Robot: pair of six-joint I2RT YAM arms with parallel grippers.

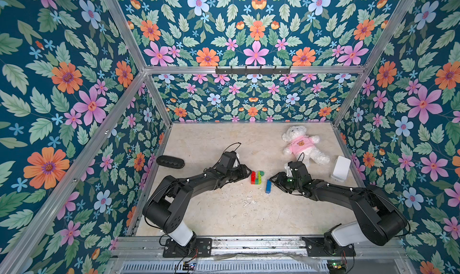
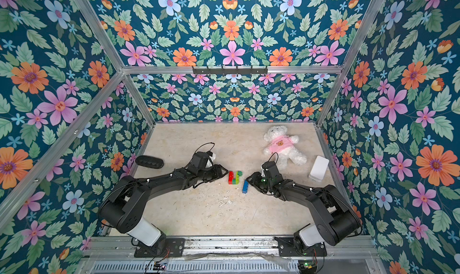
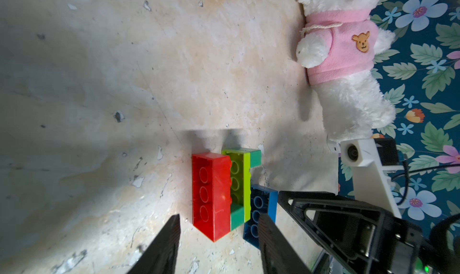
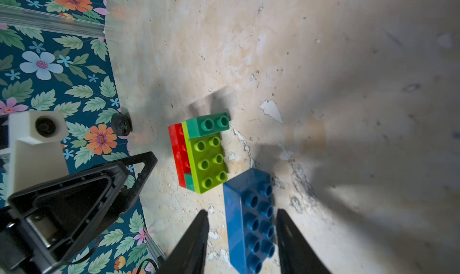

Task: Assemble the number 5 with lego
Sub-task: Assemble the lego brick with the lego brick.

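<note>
lego (image 1: 257,177) partly joined, blue brick (image 4: 249,223) loose

a stack (image 4: 199,155) of red, lime and two dark-green bricks lay joined on its side mid-table (image 1: 224,210). the blue brick lay unattached just beside its lime end. the right gripper (image 4: 242,211) straddled the blue brick, jaws apart, a gap showing on one side. the left gripper (image 1: 249,173) sat at the stack's red side, jaws apart, gripping nothing. a white teddy (image 1: 302,144) lay well apart.

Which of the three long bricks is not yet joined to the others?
The blue brick. It lies loose beside the stack, while the red brick and the lime brick are joined through a dark-green brick.
</note>
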